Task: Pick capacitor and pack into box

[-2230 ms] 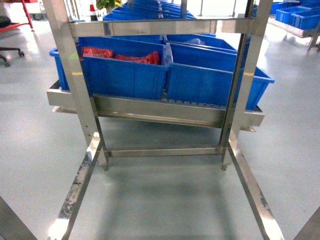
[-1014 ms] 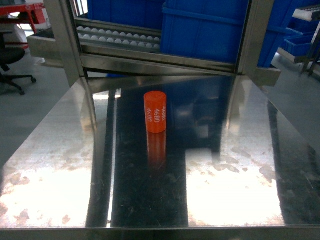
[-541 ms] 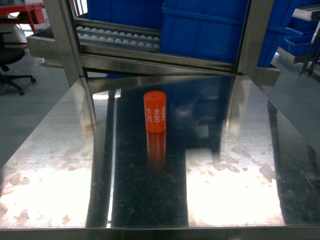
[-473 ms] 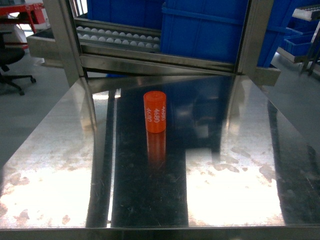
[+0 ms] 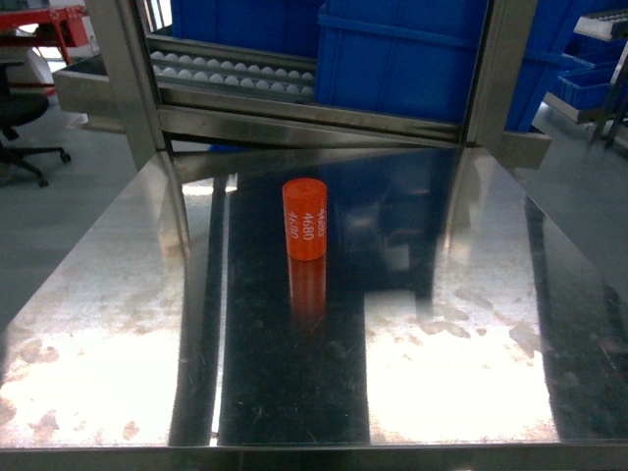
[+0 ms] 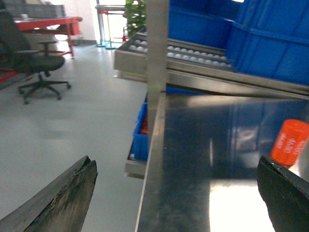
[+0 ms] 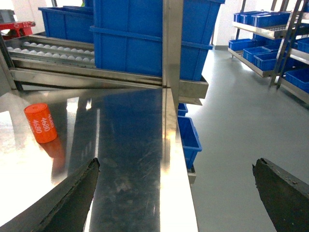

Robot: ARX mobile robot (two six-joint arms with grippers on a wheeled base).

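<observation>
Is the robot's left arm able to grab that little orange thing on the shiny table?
Probably yes. The capacitor stands upright and alone on the steel table, with nothing beside it. The left gripper is open, at the table's left edge, with bare tabletop between them.

Orange-red capacitor (image 5: 305, 233) with white numerals — on a mirror-bright steel counter (image 5: 118, 294); deep blue crates (image 5: 402, 59) behind, grey floor (image 7: 241, 130).

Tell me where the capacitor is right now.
The capacitor stands upright near the middle of the steel table in the head view, in front of the blue crates.
</observation>
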